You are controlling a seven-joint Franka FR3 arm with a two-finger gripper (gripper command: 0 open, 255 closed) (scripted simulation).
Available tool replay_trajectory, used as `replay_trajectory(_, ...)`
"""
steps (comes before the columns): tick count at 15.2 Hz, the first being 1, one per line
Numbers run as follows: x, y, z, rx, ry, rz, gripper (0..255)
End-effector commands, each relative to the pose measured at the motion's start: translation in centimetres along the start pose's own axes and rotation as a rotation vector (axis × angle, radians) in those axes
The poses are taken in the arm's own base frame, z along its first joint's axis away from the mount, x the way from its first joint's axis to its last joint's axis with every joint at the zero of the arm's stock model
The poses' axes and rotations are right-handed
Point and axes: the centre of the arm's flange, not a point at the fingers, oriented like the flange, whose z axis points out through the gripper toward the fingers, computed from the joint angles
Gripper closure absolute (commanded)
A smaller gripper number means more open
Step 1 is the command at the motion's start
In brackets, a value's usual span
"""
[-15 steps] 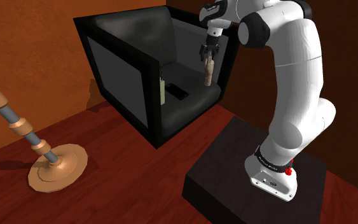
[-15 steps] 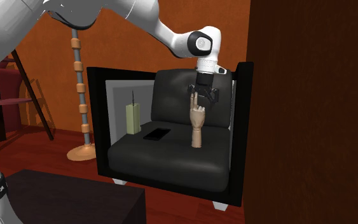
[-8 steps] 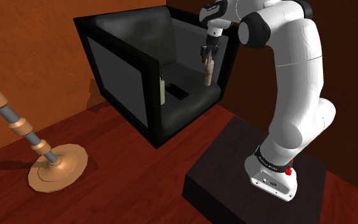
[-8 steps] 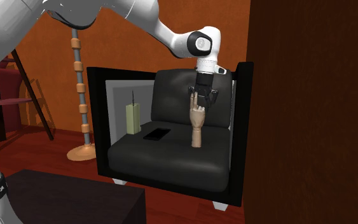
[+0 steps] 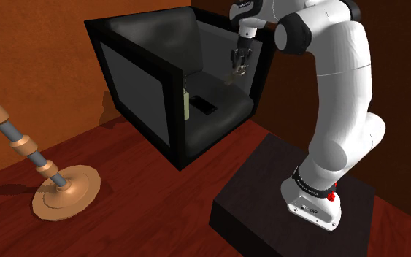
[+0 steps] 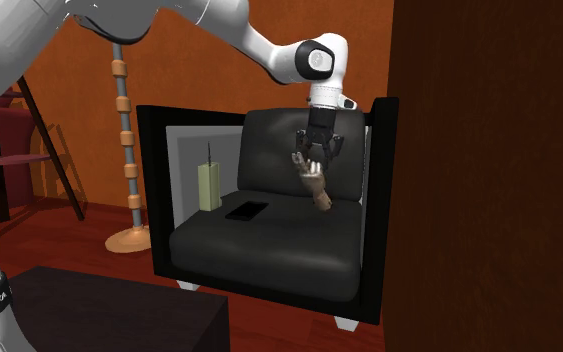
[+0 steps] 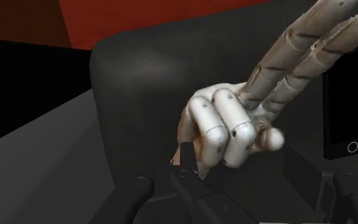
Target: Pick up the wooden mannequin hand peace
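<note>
Here, at the second exterior view's left, a lamp (image 6: pixel 127 238) with a beaded pole stands beside a black chair (image 6: pixel 259 252). On the left part of the seat a pale green box (image 6: pixel 207 187) stands upright, a thin stick rising from its top. Just right of it a dark phone (image 6: pixel 247 211) lies flat. Right of the phone, the tan mannequin hand (image 6: pixel 315 185) is near the chair's back. It is tilted, its two straight fingers slanting up to the left and its wrist end pointing down to the right. It looks clear of the cushion. The gripper (image 6: pixel 314 152) comes straight down onto its top.

In the shoulder view the lamp (image 5: pixel 66 193) sits at lower left and the chair (image 5: pixel 141 80) in the middle. The gripper (image 5: pixel 237 64) hangs over the seat's far right side. The white arm (image 5: pixel 339 95) rises from the stand (image 5: pixel 262 182) at lower right.

In the wrist view the gripper (image 7: pixel 246 159) pinches the mannequin hand (image 7: pixel 225 124) at its curled fingers. One black finger presses against them. The other is hard to make out against the dark seat. The phone (image 7: pixel 350 121) lies beyond.
</note>
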Motion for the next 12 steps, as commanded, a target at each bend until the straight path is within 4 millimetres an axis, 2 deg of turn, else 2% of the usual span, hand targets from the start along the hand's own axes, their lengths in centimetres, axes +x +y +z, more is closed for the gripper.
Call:
replay_trajectory(1,0.0,-0.1,-1.1,0.0,0.0,0.0,255)
replay_trajectory(10,-0.1,-0.7,-5.8,0.0,0.0,0.0,255)
replay_trajectory(12,-0.1,-0.7,-5.8,0.0,0.0,0.0,255)
